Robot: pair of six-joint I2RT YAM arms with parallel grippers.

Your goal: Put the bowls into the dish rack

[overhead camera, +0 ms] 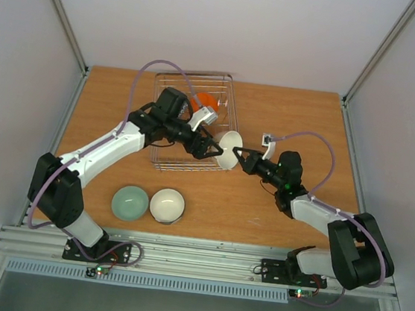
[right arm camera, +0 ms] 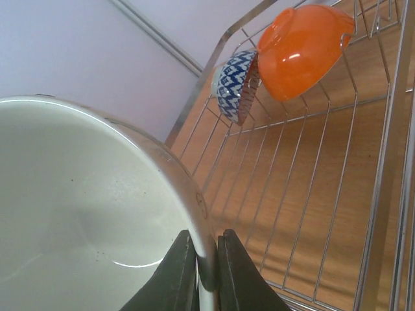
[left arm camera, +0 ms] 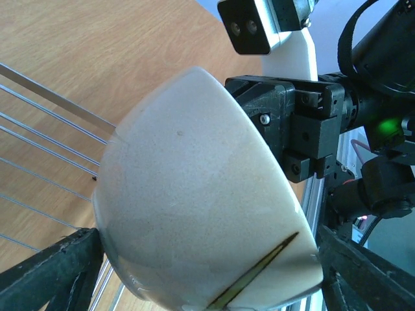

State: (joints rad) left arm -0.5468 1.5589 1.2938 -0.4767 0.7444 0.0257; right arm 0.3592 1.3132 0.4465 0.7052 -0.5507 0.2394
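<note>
Jaws of the right gripper (overhead camera: 239,157) are pressing together on the rim of the beige bowl (overhead camera: 229,146), one finger (right arm camera: 175,278) inside the rim and the other outside it. The bowl is turned on its side, its pale inside facing the right arm and its beige outside facing the left arm. From above, it is sitting right at the near right corner of the dish rack (overhead camera: 183,169), between the two grippers.

The left gripper (overhead camera: 214,152) is reaching across the rack toward the same bowl. Its jaws are standing spread wide, and in the left wrist view its dark fingers (left arm camera: 45,275) are showing low on either side of the bowl's rounded outside. Whether they are touching the bowl cannot be told.

Two bowls are standing on edge at the far end of the rack: the orange bowl (overhead camera: 205,98) and, just beside it in the right wrist view, the blue-patterned bowl (right arm camera: 235,83). The two look to be touching or nearly so.

Two more bowls are sitting upright on the counter (overhead camera: 309,115), just beside each other in front of the rack and near the left arm's base: the pale green bowl (overhead camera: 129,202) on the left and the white bowl (overhead camera: 166,205) on the right.
</note>
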